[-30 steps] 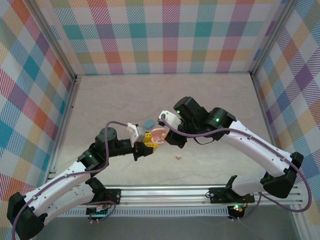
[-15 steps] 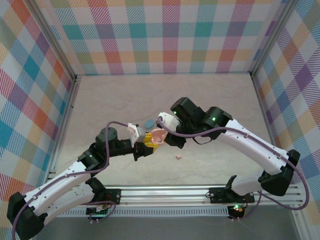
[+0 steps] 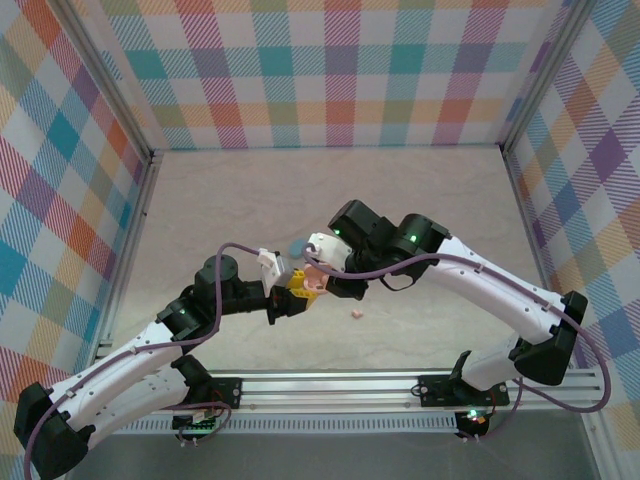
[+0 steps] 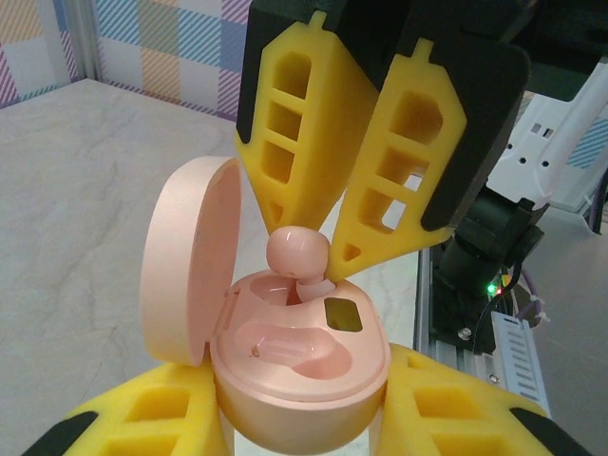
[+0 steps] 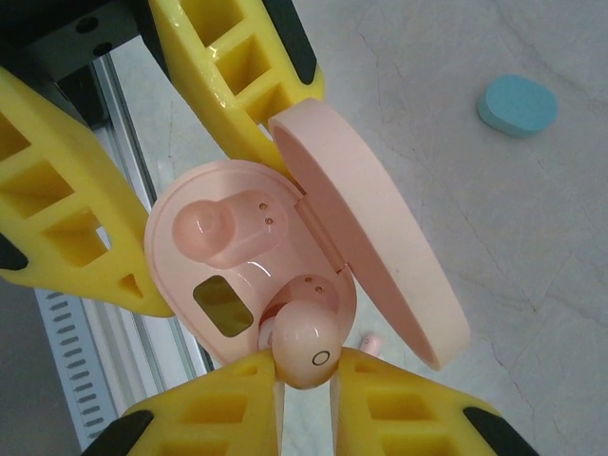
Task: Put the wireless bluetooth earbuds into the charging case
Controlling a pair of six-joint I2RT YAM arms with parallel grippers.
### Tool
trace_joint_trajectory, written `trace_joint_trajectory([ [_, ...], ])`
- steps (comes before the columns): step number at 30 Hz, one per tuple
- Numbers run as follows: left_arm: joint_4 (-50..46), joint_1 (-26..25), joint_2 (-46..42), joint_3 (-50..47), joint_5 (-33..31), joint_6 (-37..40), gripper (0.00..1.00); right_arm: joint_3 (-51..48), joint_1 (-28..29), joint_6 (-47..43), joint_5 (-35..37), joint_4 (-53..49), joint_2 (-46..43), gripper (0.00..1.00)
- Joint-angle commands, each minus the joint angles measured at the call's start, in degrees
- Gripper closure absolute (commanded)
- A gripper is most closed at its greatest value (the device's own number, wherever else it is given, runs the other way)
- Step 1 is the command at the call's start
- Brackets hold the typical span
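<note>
At the middle of the pale marbled counter [image 3: 420, 200], the left claw [image 4: 299, 423] is clenched on the body of the glossy pink oval plastic charging case [image 4: 304, 380]. In the left wrist view, the case's hinged lid [image 4: 180, 266] stands open at 9 o'clock. The right claw [image 5: 304, 366] pinches a small rounded pink plastic earbud [image 5: 302, 344] between its fingertips, the earbud's lower end just entering one socket. The empty socket [image 5: 214, 228] lies at 10 o'clock of it. The step in hand looks like seating this earbud. The next move probably calls for pressing it home, letting go, and lifting clear without dragging it out. After that comes the loose pink earbud [image 3: 356, 314], lying on the counter at 4 o'clock of the case. A light blue oval case [image 3: 297, 245] rests at 11 o'clock.
</note>
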Motion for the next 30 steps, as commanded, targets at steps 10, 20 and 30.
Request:
trace_joint_trajectory([
  [10,3.55,-1.07,-0.92,1.75,0.22,0.83,0.77,4.28,1.28,-0.59,-0.12,-1.72,2.29,0.73],
  [20,3.79,-1.07,-0.66,2.01,-0.04,1.23,0.77,4.5,1.39,-0.81,-0.24,-2.63,1.47,0.7],
  [30,6.7,-1.07,-1.46,-0.04,-2.8,1.18,0.78,7.08,1.05,3.82,-1.18,-0.12,-2.69,0.69],
])
